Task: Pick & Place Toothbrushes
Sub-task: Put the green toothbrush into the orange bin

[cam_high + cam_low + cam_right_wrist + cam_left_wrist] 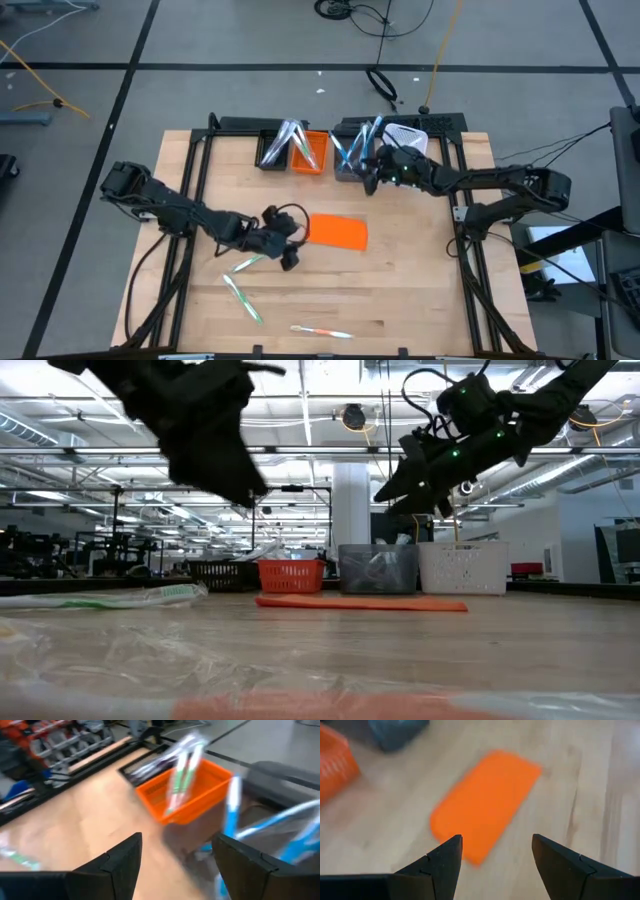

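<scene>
Three wrapped toothbrushes lie flat on the near table: two green ones (243, 264) (243, 298) and a red-accented one (320, 331). More lean upright in the far bins: green ones (181, 772) in the orange bin (311, 153), blue ones (355, 145) in the grey bin (349, 168), others in the black bin (278, 148). My left gripper (292, 248) (497, 845) hangs open above the table, by the orange sheet's left end. My right gripper (368, 176) (177, 845) is open in the air at the grey bin, with nothing between its fingers.
A flat orange sheet (338, 232) lies mid-table, straight ahead of my left gripper. A white bin (406, 139) stands at the right end of the bin row. The black frame rails (192, 170) run along both table sides. Bare wood lies at the near right.
</scene>
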